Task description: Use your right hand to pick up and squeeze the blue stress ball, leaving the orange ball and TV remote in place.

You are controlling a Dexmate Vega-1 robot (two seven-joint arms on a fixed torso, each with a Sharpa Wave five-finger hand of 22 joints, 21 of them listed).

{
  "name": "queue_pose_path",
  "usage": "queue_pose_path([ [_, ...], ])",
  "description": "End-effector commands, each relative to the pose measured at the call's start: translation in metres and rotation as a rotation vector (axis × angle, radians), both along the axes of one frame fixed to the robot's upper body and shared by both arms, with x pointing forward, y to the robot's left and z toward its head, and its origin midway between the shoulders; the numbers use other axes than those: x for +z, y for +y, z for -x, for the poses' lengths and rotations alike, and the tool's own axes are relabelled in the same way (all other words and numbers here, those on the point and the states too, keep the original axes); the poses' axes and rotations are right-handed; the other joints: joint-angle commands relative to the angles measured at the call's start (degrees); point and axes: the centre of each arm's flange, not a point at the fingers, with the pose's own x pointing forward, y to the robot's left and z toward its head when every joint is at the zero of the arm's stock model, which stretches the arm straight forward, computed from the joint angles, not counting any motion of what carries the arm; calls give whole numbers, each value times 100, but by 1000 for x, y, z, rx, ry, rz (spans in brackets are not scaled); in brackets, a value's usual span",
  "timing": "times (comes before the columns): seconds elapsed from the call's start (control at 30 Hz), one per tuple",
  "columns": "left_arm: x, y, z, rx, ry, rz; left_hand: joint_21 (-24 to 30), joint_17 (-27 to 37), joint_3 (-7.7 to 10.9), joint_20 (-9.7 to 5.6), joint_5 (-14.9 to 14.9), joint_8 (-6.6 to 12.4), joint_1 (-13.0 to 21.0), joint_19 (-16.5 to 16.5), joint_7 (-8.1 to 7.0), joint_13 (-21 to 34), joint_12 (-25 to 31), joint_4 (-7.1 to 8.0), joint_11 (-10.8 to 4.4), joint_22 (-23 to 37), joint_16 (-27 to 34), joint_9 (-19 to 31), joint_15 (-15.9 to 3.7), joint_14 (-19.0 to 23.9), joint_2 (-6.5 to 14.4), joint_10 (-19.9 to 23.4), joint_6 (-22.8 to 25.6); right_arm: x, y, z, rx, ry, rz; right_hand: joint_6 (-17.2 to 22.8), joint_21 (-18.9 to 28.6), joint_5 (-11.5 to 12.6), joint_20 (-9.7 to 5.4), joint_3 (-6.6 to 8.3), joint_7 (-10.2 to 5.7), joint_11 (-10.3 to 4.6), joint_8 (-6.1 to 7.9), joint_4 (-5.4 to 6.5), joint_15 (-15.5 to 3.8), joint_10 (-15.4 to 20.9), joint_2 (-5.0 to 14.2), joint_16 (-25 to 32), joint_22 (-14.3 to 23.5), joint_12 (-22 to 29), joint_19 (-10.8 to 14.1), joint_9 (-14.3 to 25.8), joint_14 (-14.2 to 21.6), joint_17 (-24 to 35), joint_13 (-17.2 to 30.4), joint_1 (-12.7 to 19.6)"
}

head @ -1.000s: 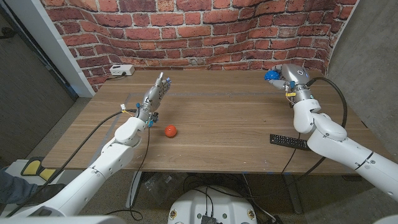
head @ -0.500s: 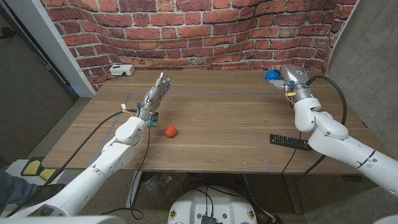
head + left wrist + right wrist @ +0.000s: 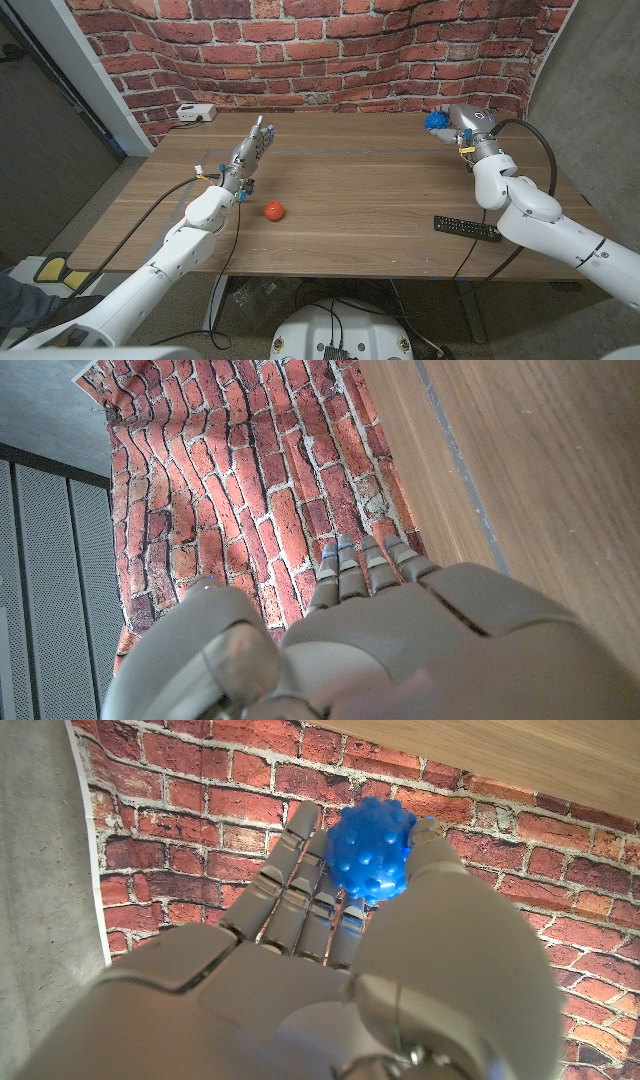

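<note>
A knobbly blue stress ball is held by my right hand above the table's far right corner. In the right wrist view the blue ball sits between the thumb and the fingers of my right hand. The small orange ball lies on the wooden table left of centre. A black TV remote lies near the front right edge. My left hand is raised at the table's left with its fingers straight and holds nothing; my left hand has fingers that reach toward the brick wall.
A white box with a cable sits at the far left corner of the table. A brick wall stands right behind the far edge. The orange ball lies just right of my left forearm.
My right hand with the blue ball has shifted very slightly left and away. The left arm, orange ball and remote have not moved.
</note>
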Motion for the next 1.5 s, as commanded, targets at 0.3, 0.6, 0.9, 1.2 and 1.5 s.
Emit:
queue_pose_path([
  [0.3,4,1,-6,-2,6,-7,-20,27,-52,24,-40,-7,45,20,-12,33,-15,-20,-4,21,-16,25,-7,53,5,26,57,6,-1,-5,-20,97,27,-124,-67,20,-678,-86,70,111,-23,36,-255,-135,-86,8,5,30,-56,-7,-123,-1,25,-184],
  [0.6,3,1,-6,0,8,-6,-21,26,-50,25,-45,-11,66,20,-12,33,-15,-28,-2,20,-17,26,-13,54,10,32,56,4,-4,-16,-38,148,19,-172,-98,28,-663,-119,108,143,-15,49,-238,-192,-114,17,2,40,-69,-11,-181,-8,30,-256],
  [0.9,2,2,-4,5,10,-4,-23,25,-51,22,-52,-8,84,19,-5,34,-18,-36,-4,20,-19,26,-6,51,16,31,73,3,-10,-32,-63,218,10,28,-115,43,-644,-112,80,137,87,50,-224,-120,-75,64,2,98,-29,-9,-142,-14,36,-284],
  [1.2,0,3,-3,7,10,-1,-23,25,-52,22,-59,-15,96,20,-11,34,-19,-39,-3,20,-20,26,-13,52,22,32,63,1,-17,-49,-90,286,8,-49,-131,44,-639,-115,108,162,62,53,-209,-151,-63,68,2,97,-28,-8,-161,-18,38,-310],
  [1.5,-1,0,-2,8,5,0,-25,25,-54,19,-65,-18,108,18,-7,34,-23,-44,-12,20,-18,27,-13,56,27,28,62,-6,-27,-65,-112,349,-6,-122,-158,46,-618,-116,140,184,42,46,-192,-204,-60,61,2,89,-52,-10,-207,-24,39,-324],
])
